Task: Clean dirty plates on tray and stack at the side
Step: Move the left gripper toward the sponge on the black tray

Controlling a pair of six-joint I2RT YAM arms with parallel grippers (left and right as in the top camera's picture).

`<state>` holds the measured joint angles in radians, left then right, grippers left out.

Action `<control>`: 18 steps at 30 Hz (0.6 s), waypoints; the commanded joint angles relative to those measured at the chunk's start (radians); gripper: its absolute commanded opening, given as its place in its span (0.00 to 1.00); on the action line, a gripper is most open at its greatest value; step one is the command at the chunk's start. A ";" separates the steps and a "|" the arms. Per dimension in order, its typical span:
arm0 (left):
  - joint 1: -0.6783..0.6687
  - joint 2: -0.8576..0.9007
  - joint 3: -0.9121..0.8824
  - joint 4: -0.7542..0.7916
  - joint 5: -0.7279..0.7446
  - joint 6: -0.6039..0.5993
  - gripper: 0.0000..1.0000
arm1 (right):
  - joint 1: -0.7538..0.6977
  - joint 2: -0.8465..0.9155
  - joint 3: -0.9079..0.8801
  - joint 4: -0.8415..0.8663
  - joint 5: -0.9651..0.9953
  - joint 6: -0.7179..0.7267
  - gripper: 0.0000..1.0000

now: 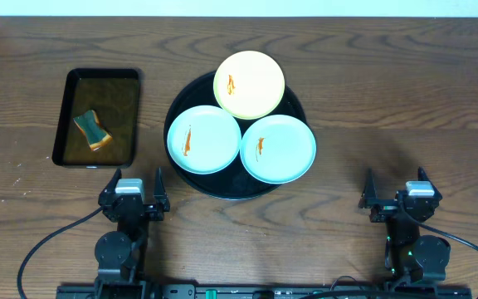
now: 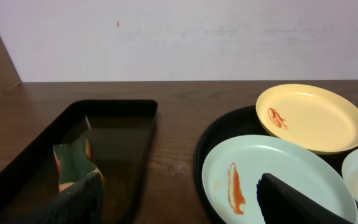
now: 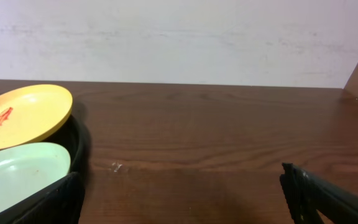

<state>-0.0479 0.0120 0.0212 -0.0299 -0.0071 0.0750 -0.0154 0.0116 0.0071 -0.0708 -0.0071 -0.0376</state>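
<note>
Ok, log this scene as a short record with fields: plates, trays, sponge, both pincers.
plates: yellow plate, left mint plate, right mint plate; all smeared
round tray: holds all three plates
sponge: in rectangular tray
left pincer: open, empty
right pincer: open, empty
stacked at side: none yet

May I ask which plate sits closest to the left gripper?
The left mint-blue plate; the right mint-blue plate and the yellow plate lie farther from the left gripper.
</note>
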 commanded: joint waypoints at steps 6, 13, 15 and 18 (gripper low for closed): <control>-0.004 -0.002 -0.017 -0.041 -0.039 -0.012 0.79 | -0.011 -0.004 -0.002 -0.005 0.003 -0.009 0.99; -0.004 -0.002 -0.017 -0.041 -0.039 -0.012 0.80 | -0.011 -0.004 -0.002 -0.005 0.003 -0.009 0.99; -0.004 -0.002 -0.017 -0.031 -0.031 -0.019 0.79 | -0.011 -0.004 -0.002 -0.005 0.003 -0.009 0.99; -0.004 -0.002 -0.017 0.086 0.170 -0.151 0.80 | -0.011 -0.004 -0.002 -0.005 0.003 -0.009 0.99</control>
<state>-0.0479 0.0124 0.0181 0.0063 0.0147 0.0444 -0.0154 0.0120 0.0071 -0.0708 -0.0071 -0.0376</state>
